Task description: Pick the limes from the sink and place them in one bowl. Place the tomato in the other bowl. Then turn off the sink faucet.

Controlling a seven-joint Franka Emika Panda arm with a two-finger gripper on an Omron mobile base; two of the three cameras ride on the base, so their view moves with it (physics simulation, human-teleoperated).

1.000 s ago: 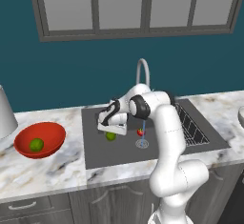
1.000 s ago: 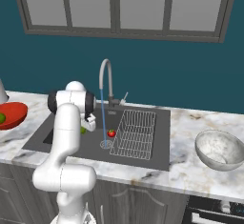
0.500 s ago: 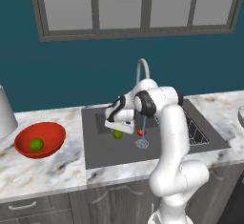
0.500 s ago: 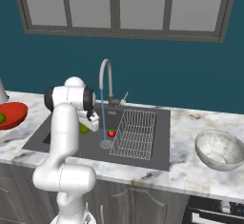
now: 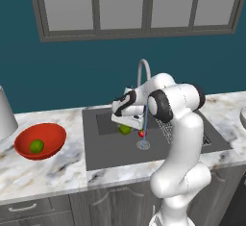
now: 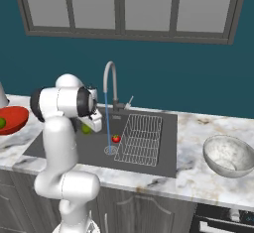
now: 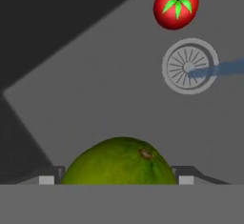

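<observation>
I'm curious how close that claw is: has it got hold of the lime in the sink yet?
Cannot tell. In the hand view the lime sits between the gripper tips, whose jaws stand wide, but the bottom edge hides any gap or contact.

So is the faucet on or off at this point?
On. A thin blue stream runs from the faucet spout down to the drain in the sink, beside the tomato.

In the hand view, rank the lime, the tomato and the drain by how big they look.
1. lime, largest, though it sits nearest the camera
2. drain
3. tomato, only a little smaller than the drain
</observation>
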